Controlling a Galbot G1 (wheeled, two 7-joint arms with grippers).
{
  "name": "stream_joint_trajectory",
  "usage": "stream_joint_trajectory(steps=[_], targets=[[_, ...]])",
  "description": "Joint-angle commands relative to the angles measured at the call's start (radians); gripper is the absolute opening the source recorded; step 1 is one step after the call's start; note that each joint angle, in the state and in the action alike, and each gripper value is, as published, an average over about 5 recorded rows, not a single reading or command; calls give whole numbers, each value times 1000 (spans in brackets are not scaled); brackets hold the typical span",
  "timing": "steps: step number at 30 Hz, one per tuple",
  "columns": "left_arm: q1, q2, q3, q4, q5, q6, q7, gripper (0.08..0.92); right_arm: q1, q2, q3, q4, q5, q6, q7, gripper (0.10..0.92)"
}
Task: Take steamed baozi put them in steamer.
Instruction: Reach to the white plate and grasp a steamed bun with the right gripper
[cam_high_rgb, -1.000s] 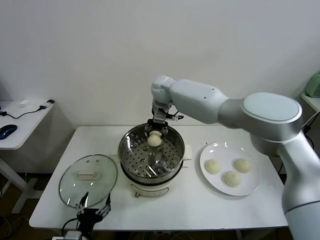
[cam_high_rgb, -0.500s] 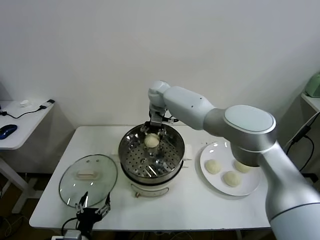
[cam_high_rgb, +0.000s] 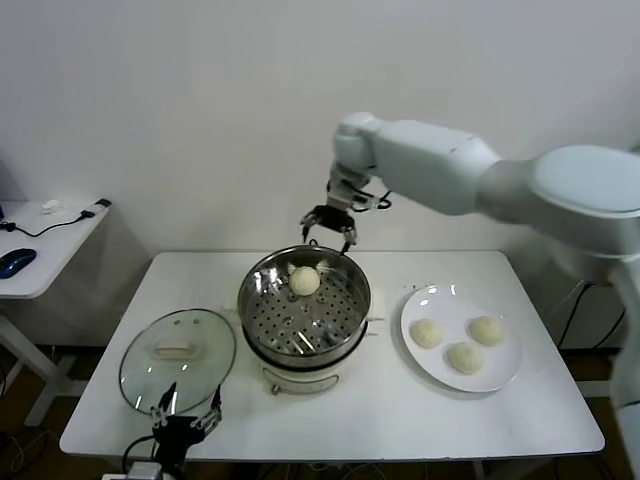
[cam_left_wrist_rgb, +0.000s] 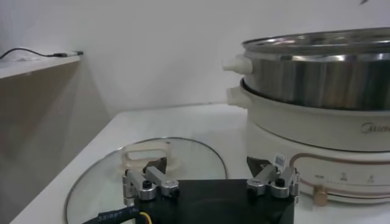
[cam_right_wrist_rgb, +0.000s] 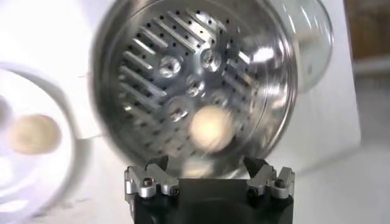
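The steamer (cam_high_rgb: 252, 318) stands mid-table, and one steamed baozi (cam_high_rgb: 305, 281) lies on its perforated tray near the back. My right gripper (cam_high_rgb: 330, 228) hovers above the steamer's back rim, open and empty. From the right wrist, that baozi (cam_right_wrist_rgb: 211, 128) rests on the steamer's tray (cam_right_wrist_rgb: 146, 67) beyond the open gripper (cam_right_wrist_rgb: 206, 164). Three more baozi (cam_high_rgb: 427, 333), (cam_high_rgb: 465, 357), (cam_high_rgb: 487, 330) lie on the white plate (cam_high_rgb: 440, 300) to the right. My left gripper (cam_high_rgb: 185, 420) is parked open at the table's front edge.
A glass lid (cam_high_rgb: 178, 352) with a white handle lies flat left of the steamer, right in front of the left gripper (cam_left_wrist_rgb: 207, 167). The steamer's cream base (cam_left_wrist_rgb: 317, 128) rises to that gripper's right. A side desk (cam_high_rgb: 40, 240) stands far left.
My right gripper opened and let the baozi go onto the steamer tray. It then rose and drew back toward the right, clear of the pot. The left arm stayed still.
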Motion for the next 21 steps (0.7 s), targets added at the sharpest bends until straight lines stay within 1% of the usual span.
stream_joint_trajectory(steps=[1,5,9,12,15,21], targets=[[-2,0,2,-3,2,-2,0,823,241,-412,-373,364,239,-483,96,823],[-5,-2,1,-3,2,-1,1,823,185,-509,-423,461,301,-610,133,823],[-4,-4,-2,-3,2,0,1,823,63,-557,-366,484,331,-691,166,823],[-3,-7,-4,-4,2,0,1,823,-48,-559,-289,432,295,-709,181,823],[-2,-12,-6,-7,2,1,1,823,-189,-541,-185,345,252,-715,191,823],[-2,-20,-9,-4,4,2,2,823,-400,-448,3,176,206,-714,199,823]])
